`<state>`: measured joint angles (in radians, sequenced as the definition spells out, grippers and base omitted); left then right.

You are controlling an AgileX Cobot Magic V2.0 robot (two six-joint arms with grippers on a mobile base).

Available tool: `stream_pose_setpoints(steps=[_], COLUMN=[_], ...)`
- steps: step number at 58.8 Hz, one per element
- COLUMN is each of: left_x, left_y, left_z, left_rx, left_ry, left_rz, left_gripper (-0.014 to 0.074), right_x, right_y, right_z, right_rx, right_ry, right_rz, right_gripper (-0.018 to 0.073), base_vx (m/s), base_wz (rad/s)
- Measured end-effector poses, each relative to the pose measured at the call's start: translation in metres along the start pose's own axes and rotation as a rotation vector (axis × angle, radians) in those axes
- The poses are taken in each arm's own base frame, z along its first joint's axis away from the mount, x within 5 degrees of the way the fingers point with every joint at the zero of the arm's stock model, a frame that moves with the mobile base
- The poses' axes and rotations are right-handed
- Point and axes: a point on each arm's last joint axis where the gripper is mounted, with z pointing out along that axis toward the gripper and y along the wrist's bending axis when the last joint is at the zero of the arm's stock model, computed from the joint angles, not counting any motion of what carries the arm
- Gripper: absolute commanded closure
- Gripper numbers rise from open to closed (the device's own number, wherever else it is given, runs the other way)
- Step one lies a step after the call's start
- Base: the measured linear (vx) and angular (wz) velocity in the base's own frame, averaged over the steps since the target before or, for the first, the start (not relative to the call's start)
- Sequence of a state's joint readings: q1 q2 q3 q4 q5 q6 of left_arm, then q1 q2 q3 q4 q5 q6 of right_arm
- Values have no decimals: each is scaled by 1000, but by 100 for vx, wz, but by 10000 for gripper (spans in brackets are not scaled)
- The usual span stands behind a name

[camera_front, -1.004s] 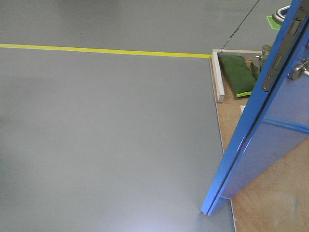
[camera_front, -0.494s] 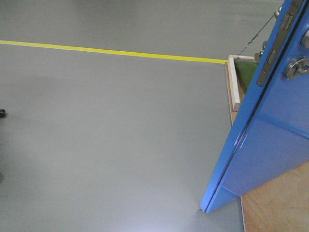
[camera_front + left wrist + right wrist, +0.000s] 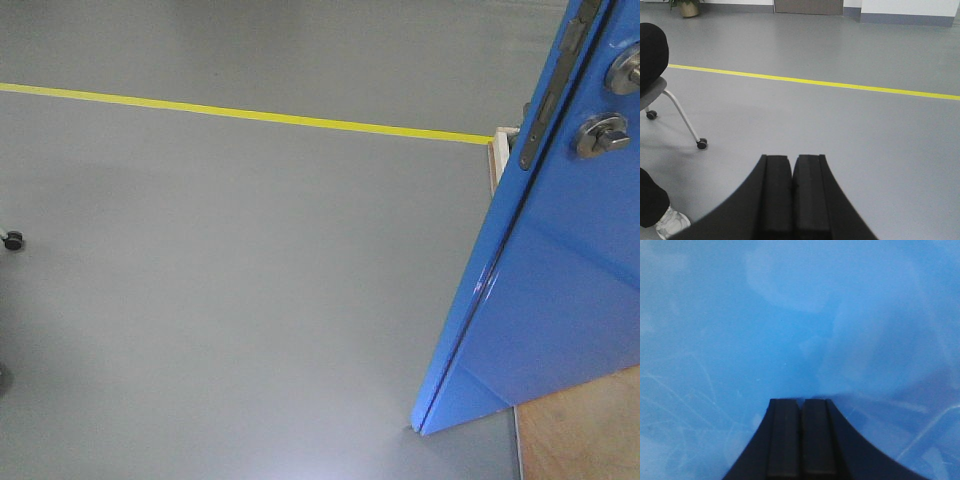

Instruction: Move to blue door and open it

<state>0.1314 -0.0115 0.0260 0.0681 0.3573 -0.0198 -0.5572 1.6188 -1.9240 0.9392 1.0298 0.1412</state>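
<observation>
The blue door (image 3: 560,280) fills the right of the front view, swung ajar, its edge facing the camera. A dark latch plate (image 3: 535,125) runs down that edge. A round silver thumb-turn lock (image 3: 600,135) sits on its face, and part of the silver handle rose (image 3: 628,68) shows above it. My right gripper (image 3: 801,401) is shut and empty, its tips close against the glossy blue door face (image 3: 790,315). My left gripper (image 3: 792,159) is shut and empty, pointing over bare grey floor away from the door.
A yellow floor line (image 3: 250,112) crosses the grey floor. A wooden base (image 3: 585,430) lies under the door's bottom corner. In the left wrist view a wheeled chair (image 3: 675,107) and a seated person's shoe (image 3: 671,222) are at the left. A castor (image 3: 12,240) shows at the front view's left edge.
The door has shifted left and grown larger in the front view, now covering the green bag and most of the wooden frame. A castor has come into view at the left.
</observation>
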Motion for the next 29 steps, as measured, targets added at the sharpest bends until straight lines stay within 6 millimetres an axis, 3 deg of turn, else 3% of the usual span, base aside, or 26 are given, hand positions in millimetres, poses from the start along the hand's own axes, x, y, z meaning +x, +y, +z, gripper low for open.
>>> stream_pose_setpoints(steps=[29], left_x=[0], left_y=[0], left_z=[0], left_rx=[0], left_ry=[0], left_rz=[0], left_gripper=[524], right_x=[0], right_y=[0], right_z=[2], right_rx=[-2], right_ry=[-7], right_rz=[1], right_gripper=[551], base_vx=[15], base_wz=[6])
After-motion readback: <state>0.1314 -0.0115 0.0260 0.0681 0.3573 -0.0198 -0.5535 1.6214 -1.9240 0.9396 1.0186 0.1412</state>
